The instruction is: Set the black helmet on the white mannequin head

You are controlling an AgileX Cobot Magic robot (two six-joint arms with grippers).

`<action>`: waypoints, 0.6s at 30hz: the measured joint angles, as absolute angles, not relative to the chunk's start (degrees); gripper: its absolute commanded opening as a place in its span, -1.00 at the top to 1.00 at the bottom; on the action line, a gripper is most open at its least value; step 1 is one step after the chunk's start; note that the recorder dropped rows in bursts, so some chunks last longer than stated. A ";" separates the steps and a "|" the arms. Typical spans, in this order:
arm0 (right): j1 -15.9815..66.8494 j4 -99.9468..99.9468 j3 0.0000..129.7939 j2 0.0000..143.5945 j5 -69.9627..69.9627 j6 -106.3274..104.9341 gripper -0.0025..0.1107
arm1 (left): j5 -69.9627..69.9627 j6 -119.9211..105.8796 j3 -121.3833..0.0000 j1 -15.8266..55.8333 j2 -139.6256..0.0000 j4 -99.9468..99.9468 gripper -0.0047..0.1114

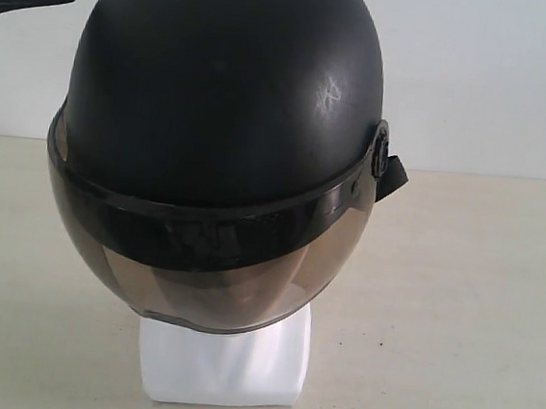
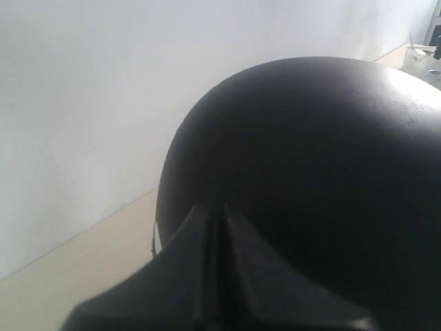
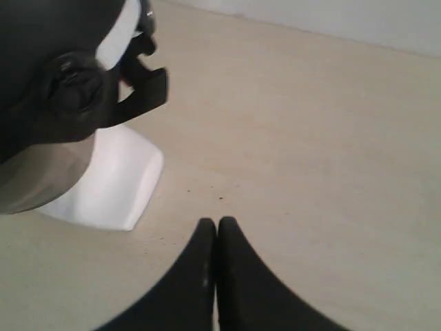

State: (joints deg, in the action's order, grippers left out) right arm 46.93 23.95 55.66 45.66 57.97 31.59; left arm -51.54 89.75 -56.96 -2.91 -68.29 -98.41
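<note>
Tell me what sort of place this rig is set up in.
Probably a bare lab or test bench: a plain beige tabletop, a blank white wall behind, and a staged prop, a matte-black visored helmet on a white plastic mannequin head.

The black helmet fills most of the view, its rounded matte shell catching light near the top. The left gripper points at the shell with its jaws pressed together; whether they touch it is unclear. Behind are a white wall and a pale table.
</note>
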 measured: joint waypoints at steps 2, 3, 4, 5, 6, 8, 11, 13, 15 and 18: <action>46.93 23.12 52.29 45.53 54.00 31.59 0.96 | -49.67 90.32 -56.39 -2.91 -66.06 -99.44 0.84; 46.93 23.02 50.21 45.53 51.26 31.59 0.96 | -48.18 90.73 -55.73 -2.91 -64.46 -99.60 0.84; 46.93 23.13 47.98 45.33 47.87 31.59 0.96 | -46.53 90.86 -54.73 -3.03 -62.58 -99.63 0.84; 46.93 23.38 46.13 45.19 44.66 31.59 0.96 | -45.26 90.96 -53.69 -3.04 -60.92 -99.63 0.84; 46.93 23.71 43.74 44.86 40.40 31.51 0.96 | -43.80 91.35 -52.18 -3.17 -58.73 -99.63 0.84; 46.93 24.21 38.98 43.96 31.63 31.51 0.96 | -40.83 91.78 -48.96 -3.26 -54.77 -99.63 0.84; 46.93 26.45 33.03 41.72 22.24 31.38 0.96 | -37.38 92.27 -42.75 -3.26 -48.97 -99.63 0.84; 46.93 28.67 29.66 39.58 18.20 31.37 0.96 | -35.66 92.64 -38.79 -3.26 -45.38 -99.97 0.84; 46.93 30.54 27.35 37.08 15.67 31.37 0.96 | -34.96 93.81 -35.67 -3.40 -41.37 -100.27 0.84; 46.93 33.30 24.99 33.07 12.08 31.29 0.96 | -34.60 95.81 -32.88 -3.40 -34.81 -100.42 0.84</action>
State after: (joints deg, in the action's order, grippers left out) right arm 46.93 33.30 24.99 33.07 12.08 31.29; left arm -34.60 95.81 -32.88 -3.40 -34.81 -100.42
